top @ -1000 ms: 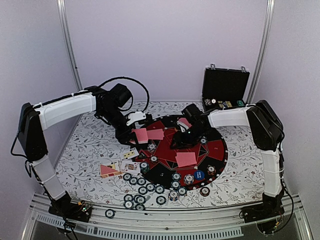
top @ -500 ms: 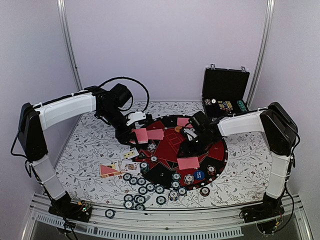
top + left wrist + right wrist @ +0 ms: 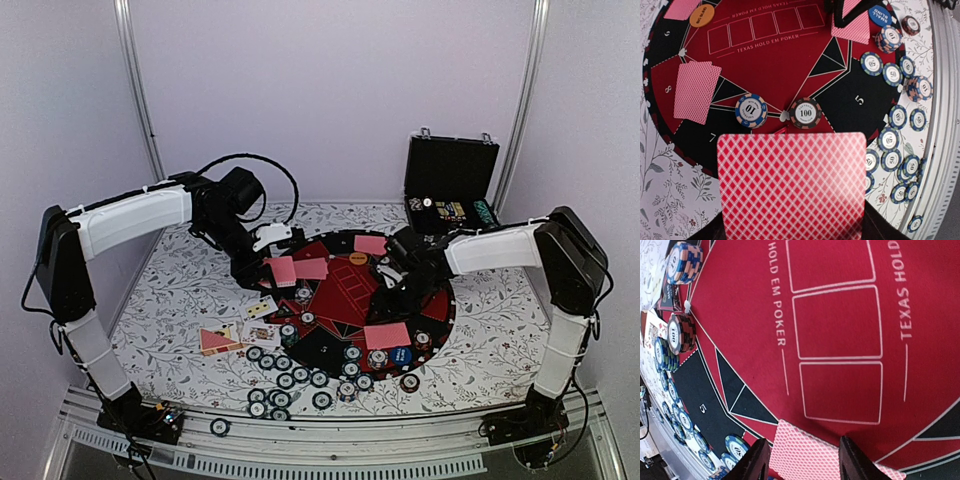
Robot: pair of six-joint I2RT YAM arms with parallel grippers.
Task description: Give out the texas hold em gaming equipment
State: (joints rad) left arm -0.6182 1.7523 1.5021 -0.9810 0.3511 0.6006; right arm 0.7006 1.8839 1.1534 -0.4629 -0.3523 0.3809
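My left gripper (image 3: 268,263) is shut on a deck of red-backed cards (image 3: 283,271) and holds it above the left edge of the round mat (image 3: 345,290). In the left wrist view this deck (image 3: 790,185) hides the fingers. My right gripper (image 3: 398,300) hovers over the mat's near right part, jaws apart (image 3: 805,444). A red-backed card (image 3: 387,335) lies below them (image 3: 807,457), beside the blue button (image 3: 398,352). More cards (image 3: 311,268) and the orange button (image 3: 358,258) lie on the mat. Several chips (image 3: 285,380) are scattered at the front.
The open black case (image 3: 450,180) stands at the back right. Cards (image 3: 220,340) lie on the floral table left of the mat. One chip (image 3: 219,427) sits on the front rail. Chip stacks (image 3: 680,333) stand on the mat's near edge.
My right gripper has moved right and toward the front, and the card under it has shifted with it toward the blue button. The left arm and its deck have not moved.
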